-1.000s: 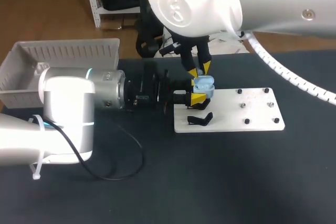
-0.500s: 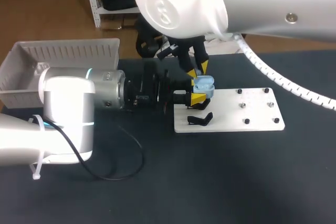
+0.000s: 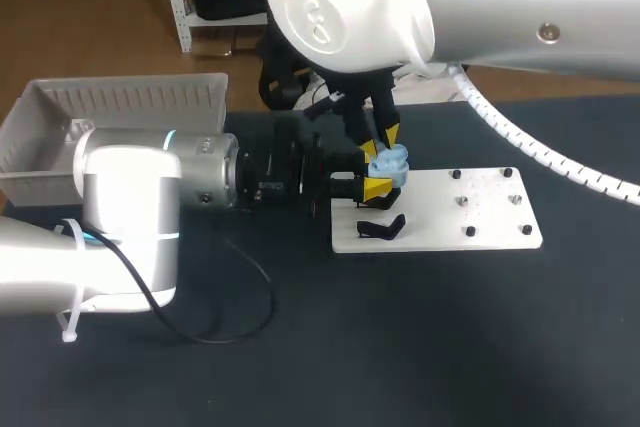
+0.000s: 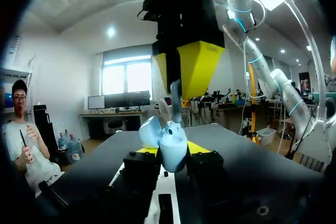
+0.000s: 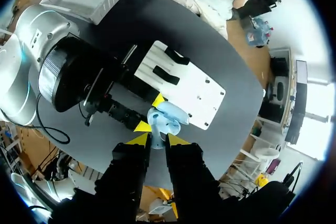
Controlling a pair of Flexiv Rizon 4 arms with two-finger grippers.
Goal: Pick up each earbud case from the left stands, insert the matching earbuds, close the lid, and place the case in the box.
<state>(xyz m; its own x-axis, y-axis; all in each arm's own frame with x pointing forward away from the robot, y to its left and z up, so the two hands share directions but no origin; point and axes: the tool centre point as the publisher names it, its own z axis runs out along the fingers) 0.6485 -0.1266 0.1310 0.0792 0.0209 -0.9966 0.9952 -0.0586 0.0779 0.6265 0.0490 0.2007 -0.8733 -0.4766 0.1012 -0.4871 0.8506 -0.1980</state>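
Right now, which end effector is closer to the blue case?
Left. The left end effector grips the blue case; the right end effector hangs just above, pinching an earbud.

Pale-blue earbud case [image 3: 388, 163], lid open, above stand plate [image 3: 490, 223].

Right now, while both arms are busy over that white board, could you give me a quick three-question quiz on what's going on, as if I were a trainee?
1. True or false: the light blue earbud case has its lid open.
2. Which gripper clamps the case from two sides? A: the left gripper. B: the right gripper. C: neither.
3. Fill in the blank: the right gripper pinches a small ___ at the open top of the case.

Key: 1 true. 2 A. 3 earbud.
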